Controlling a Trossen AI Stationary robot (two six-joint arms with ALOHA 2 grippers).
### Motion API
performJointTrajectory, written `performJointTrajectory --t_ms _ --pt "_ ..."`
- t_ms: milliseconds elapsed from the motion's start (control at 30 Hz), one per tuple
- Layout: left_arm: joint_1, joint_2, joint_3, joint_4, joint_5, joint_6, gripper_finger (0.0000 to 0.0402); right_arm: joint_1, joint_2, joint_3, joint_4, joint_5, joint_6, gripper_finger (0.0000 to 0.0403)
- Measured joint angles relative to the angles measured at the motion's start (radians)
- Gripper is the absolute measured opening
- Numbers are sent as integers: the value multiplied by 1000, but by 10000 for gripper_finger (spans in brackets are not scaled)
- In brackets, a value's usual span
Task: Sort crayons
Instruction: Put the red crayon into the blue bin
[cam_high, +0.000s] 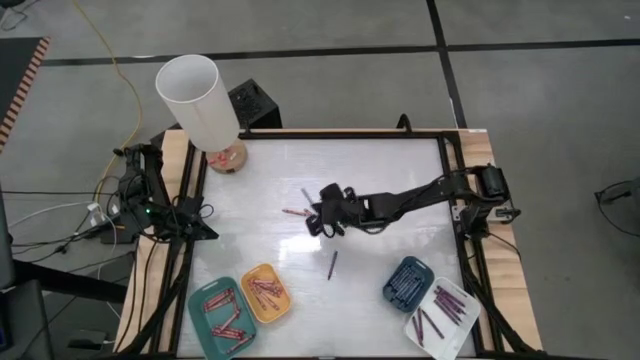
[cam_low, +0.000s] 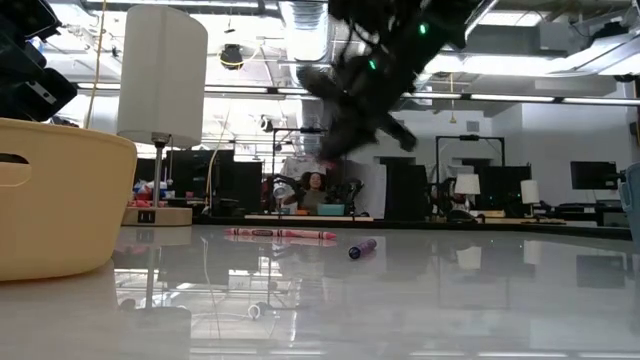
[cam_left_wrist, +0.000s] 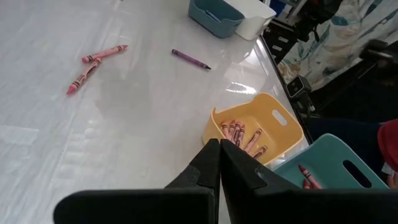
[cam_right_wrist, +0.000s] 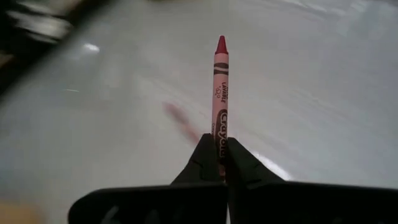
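My right gripper (cam_right_wrist: 220, 163) hangs over the middle of the table (cam_high: 400, 170), shut on a red crayon (cam_right_wrist: 220, 87). In the low view it shows blurred, well above the tabletop (cam_low: 345, 130). Loose crayons lie flat on the table: two pink-red ones (cam_left_wrist: 93, 62) side by side left of that gripper and a purple one (cam_high: 332, 264) nearer the front. At the table's left edge my left gripper (cam_left_wrist: 219, 155) waits, shut and holding nothing. The yellow tray (cam_left_wrist: 258, 130) and the teal tray (cam_left_wrist: 329, 162) below it hold crayons. My right gripper pinches the red crayon's blunt end (cam_right_wrist: 219, 134) between its two fingertips. The crayon lies along the fingers and sticks out straight ahead of them, its pointed tip (cam_right_wrist: 221, 42) leading. It is lifted clear of the table, slanting downward.
A white lamp (cam_high: 200, 105) stands at the table's far left corner. A dark-blue tray (cam_high: 407, 283) and a white tray (cam_high: 442, 315) with purple crayons sit at the front right. The teal tray (cam_high: 222, 315) and yellow tray (cam_high: 265, 292) sit at the front left.
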Motion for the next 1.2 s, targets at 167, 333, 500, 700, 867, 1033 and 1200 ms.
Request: performJointTrajectory --t_ms 167,333,500,700,867,1033,1200 --pt "0 0 0 0 0 0 0 70 -2 5 221 1 -111 4" --pt "0 0 0 0 0 0 0 136 6 5 406 1 -205 5" --pt "0 0 0 0 0 0 0 191 7 5 527 -15 -289 5" --pt "0 0 0 0 0 0 0 256 7 5 597 -20 -362 5" --pt "0 0 0 0 0 0 0 286 7 5 633 -20 -362 5" --pt "0 0 0 0 0 0 0 299 7 5 681 -20 -363 5" --pt "0 0 0 0 0 0 0 305 21 6 758 -20 -365 5"
